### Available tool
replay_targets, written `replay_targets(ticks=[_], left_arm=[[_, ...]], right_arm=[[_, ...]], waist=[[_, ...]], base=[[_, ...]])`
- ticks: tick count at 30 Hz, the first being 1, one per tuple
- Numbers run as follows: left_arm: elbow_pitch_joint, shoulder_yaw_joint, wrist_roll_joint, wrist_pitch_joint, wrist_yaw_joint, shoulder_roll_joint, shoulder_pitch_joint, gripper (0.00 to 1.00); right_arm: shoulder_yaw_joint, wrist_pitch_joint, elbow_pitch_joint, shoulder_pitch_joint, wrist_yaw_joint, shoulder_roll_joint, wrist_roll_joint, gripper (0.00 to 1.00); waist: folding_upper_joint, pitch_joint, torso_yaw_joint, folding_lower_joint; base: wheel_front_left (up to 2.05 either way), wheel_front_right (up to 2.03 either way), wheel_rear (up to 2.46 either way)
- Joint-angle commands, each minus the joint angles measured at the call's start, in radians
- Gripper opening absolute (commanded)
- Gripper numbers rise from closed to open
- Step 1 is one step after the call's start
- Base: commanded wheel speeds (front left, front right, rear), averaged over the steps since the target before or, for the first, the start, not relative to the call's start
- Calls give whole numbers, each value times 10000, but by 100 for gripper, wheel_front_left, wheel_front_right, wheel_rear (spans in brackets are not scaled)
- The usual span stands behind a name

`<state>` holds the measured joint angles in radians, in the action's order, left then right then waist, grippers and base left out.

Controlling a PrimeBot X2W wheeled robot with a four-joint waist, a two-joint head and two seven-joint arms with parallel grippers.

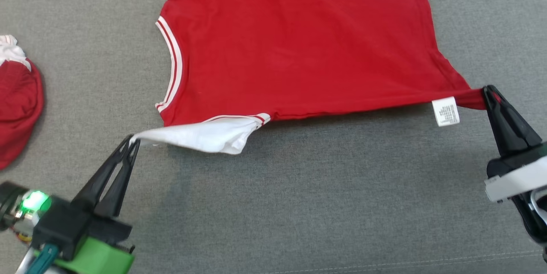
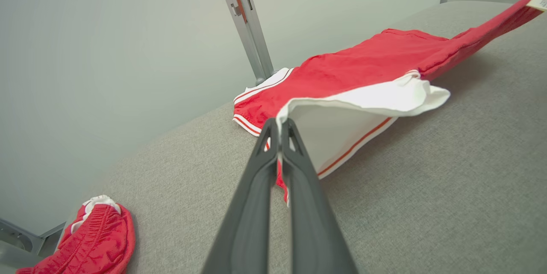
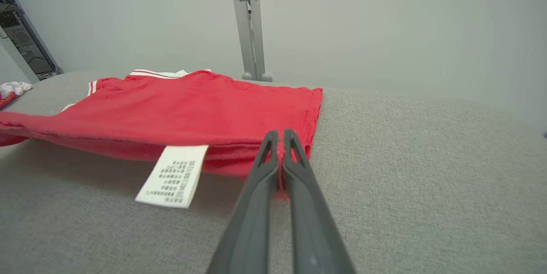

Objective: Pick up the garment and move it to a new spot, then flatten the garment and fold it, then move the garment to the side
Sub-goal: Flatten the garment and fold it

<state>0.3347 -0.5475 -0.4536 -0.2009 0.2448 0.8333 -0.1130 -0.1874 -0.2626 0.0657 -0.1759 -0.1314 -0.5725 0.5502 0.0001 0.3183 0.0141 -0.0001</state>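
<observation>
The garment (image 1: 295, 47) is a red T-shirt with white, red-striped sleeves, spread on the grey surface with its near edge lifted. My left gripper (image 1: 133, 141) is shut on the tip of the near white sleeve (image 1: 201, 135), which hangs stretched above the cloth. In the left wrist view my left gripper (image 2: 280, 125) pinches that sleeve (image 2: 363, 103). My right gripper (image 1: 489, 92) is shut on the near hem corner, pulled taut; a white care label (image 1: 445, 111) dangles beside it. The right wrist view shows my right gripper (image 3: 280, 137) clamped on the red hem (image 3: 239, 158) next to the label (image 3: 173, 175).
A second red garment (image 1: 17, 98) with a white band lies bunched at the far left; it also shows as a red bundle (image 2: 92, 240). A grey metal post (image 2: 245, 22) stands behind the surface against a pale wall. Bare grey fabric (image 1: 299, 205) stretches in front of the shirt.
</observation>
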Motion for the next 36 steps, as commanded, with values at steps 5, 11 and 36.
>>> replay_targets(ticks=[5, 11, 36], left_arm=[[-1234, -242, 251, 221, -621, -781, -1894, 0], [-2693, -493, 824, 65, -1401, -1163, -3818, 0], [-5755, -552, 1609, -642, -1045, -2720, -5151, 100]], right_arm=[[-407, -30, 984, -1267, 14, 193, -408, 0], [-513, -30, 1746, -2628, 14, 289, -861, 0], [392, -30, 1918, -3314, 14, 1419, -1784, 100]], waist=[[-1, 680, -75, 1], [-1, 1490, -130, 1], [-1, 1540, -169, 1]], base=[[0, 0, 0], [0, 0, 0], [0, 0, 0]])
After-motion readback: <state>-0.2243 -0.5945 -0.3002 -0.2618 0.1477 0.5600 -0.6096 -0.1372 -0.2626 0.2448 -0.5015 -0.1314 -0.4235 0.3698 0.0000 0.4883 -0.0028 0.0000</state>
